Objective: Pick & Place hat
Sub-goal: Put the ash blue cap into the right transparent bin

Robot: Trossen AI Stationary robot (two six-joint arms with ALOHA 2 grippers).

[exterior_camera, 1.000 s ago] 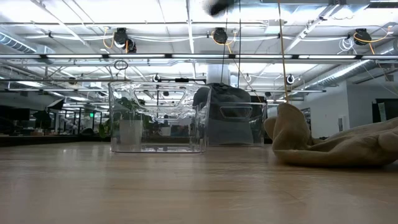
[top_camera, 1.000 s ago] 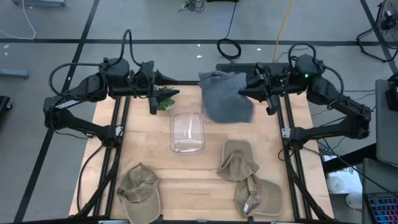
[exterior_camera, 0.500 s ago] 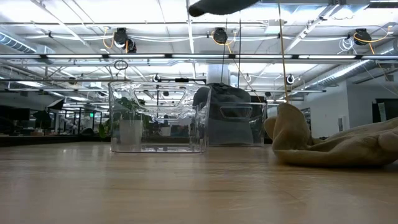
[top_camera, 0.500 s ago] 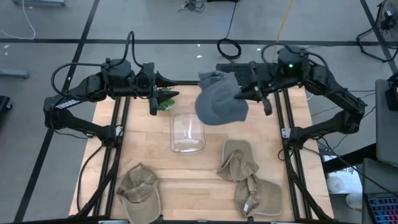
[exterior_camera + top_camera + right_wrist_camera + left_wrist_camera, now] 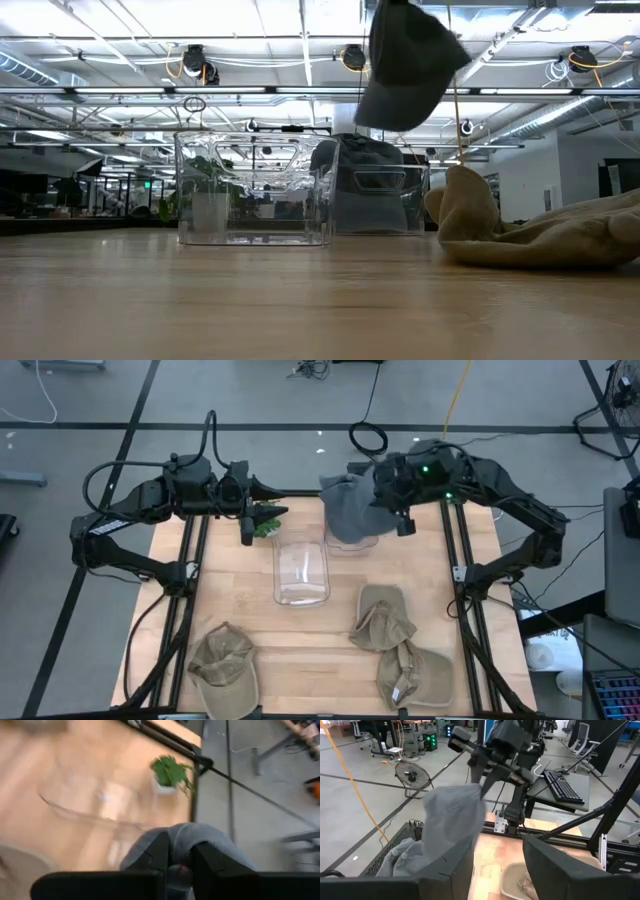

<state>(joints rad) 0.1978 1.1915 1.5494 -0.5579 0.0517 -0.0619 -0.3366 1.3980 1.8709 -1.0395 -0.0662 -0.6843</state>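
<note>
Taking the clear bin (image 5: 301,571) at the table's middle as our landmark, we start on its near side. A tan cap (image 5: 223,665) lies at the near left corner of the wooden table (image 5: 330,650), well apart from the bin. To the bin's near right, two more tan caps lie touching: one (image 5: 382,618) just beside the bin's right near corner, the other (image 5: 412,676) nearer the table edge. In the low view these tan caps (image 5: 540,232) lie to the right of the bin (image 5: 252,190).

Beyond the bin, on its far left, a small green plant (image 5: 265,524) stands just beside it. Our left gripper (image 5: 262,513) waits above that plant, its fingers apart and empty; they show spread in the left wrist view (image 5: 497,870).

On the bin's far right, our right gripper (image 5: 397,500) has its fingers closed tight on the grey hat (image 5: 350,512), which hangs in the air clear of the table. In the low view the hat (image 5: 405,68) dangles above and beyond the bin. In the right wrist view the fingers (image 5: 160,852) pinch the hat's fabric (image 5: 200,842).

Farther back, another grey hat (image 5: 402,857) lies at the table's far edge.
</note>
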